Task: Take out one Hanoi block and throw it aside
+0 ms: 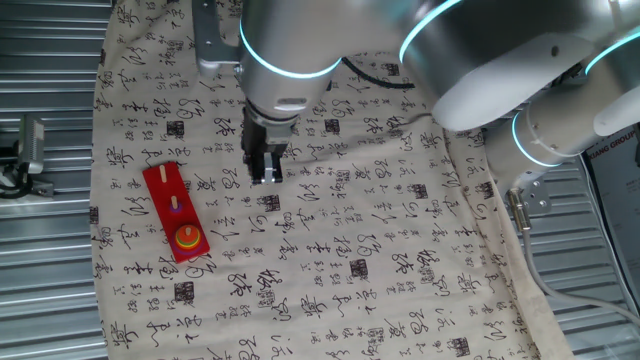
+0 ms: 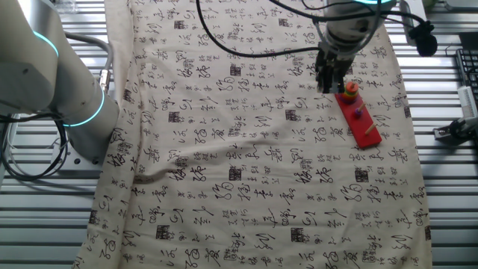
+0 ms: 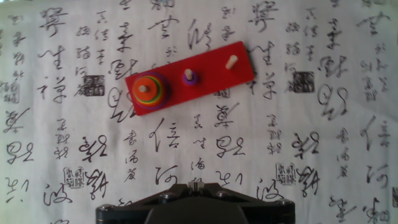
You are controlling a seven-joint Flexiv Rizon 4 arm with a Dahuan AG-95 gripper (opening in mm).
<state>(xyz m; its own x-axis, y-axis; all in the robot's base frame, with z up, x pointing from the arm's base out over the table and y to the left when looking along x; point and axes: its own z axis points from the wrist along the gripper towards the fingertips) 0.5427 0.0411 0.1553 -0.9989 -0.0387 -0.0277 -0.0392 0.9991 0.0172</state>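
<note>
A long red peg board (image 3: 214, 59) lies on the printed cloth. On its near end peg sits a stack of discs, with the orange-red Hanoi block (image 3: 145, 89) on top of a green and a purple disc. A small purple disc (image 3: 190, 77) sits on the middle peg; the far peg (image 3: 231, 61) is bare. The board (image 1: 163, 190) and stack (image 1: 187, 238) lie left of my gripper (image 1: 264, 177), which hangs well above the cloth, apart from the board, jaws together and empty. In the other fixed view my gripper (image 2: 326, 84) is just left of the stack (image 2: 350, 90).
A white cloth (image 1: 380, 260) with black characters covers the table, with wrinkles near its right edge. Slatted metal (image 1: 45, 250) shows on both sides. A cable (image 2: 246, 52) runs over the far cloth. A small clamp-like fixture (image 1: 28, 150) sits off the cloth at left.
</note>
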